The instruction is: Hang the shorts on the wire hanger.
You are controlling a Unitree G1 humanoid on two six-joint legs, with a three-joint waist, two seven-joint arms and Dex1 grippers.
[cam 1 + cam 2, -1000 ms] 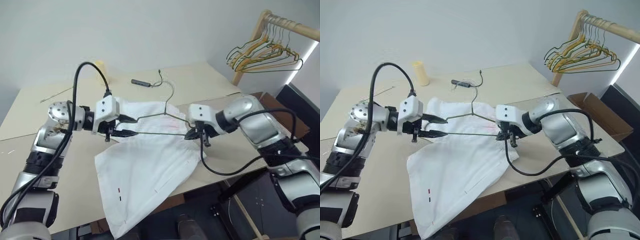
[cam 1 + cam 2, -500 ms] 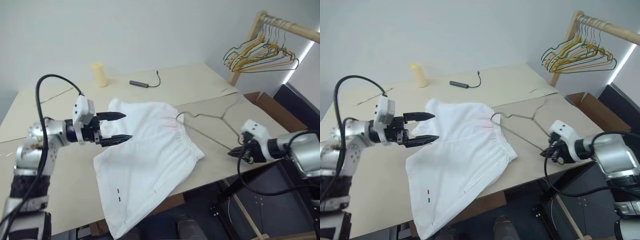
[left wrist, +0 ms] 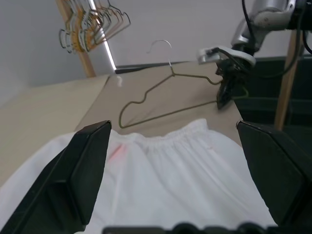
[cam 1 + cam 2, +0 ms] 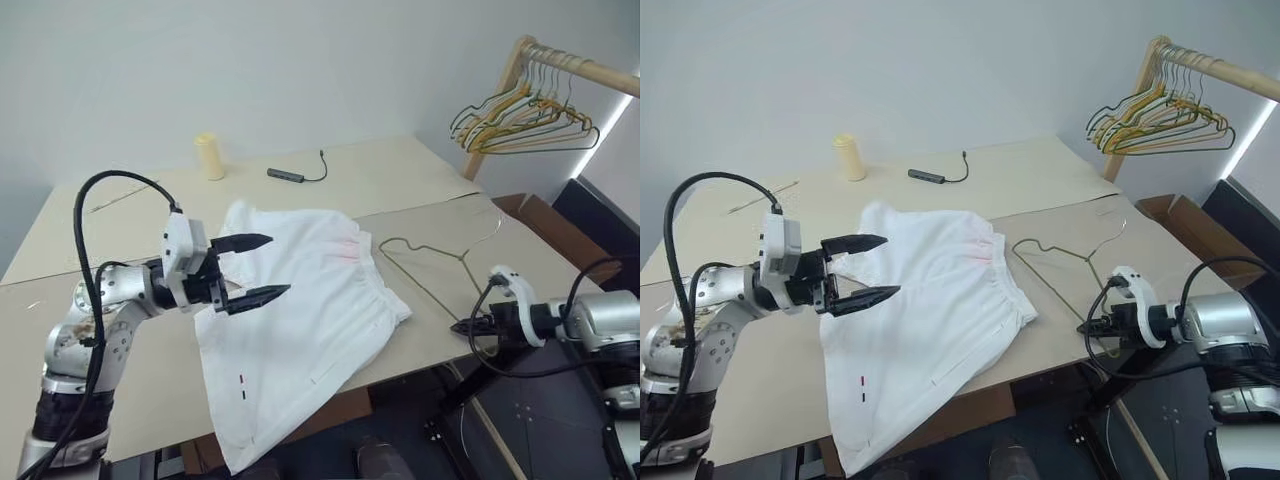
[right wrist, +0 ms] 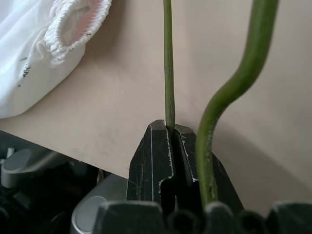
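The white shorts (image 4: pixel 310 300) lie spread on the table, one leg hanging over the front edge; their gathered waistband (image 5: pixel 63 29) faces right. The wire hanger (image 4: pixel 440 262) is held above the table just right of the waistband, hook toward the far right. My right gripper (image 4: pixel 457 326) is at the table's front edge, shut on the hanger's wire (image 5: pixel 168 73) near its lower corner. My left gripper (image 4: pixel 280 265) hovers wide open over the left part of the shorts, pointing right, nothing between its fingers (image 3: pixel 73 175).
A yellow cylinder (image 4: pixel 209 156) and a dark cable with an adapter (image 4: pixel 290 175) sit at the table's far side. A wooden rack (image 4: pixel 500 90) with a bunch of coloured hangers (image 4: pixel 520 115) stands at the back right, above an open cardboard box (image 4: pixel 548 225).
My right gripper has carried the hanger off the shorts to the right and lowered it to just above the table. My left gripper, at the hanger's left end before, opened wide and drew back.
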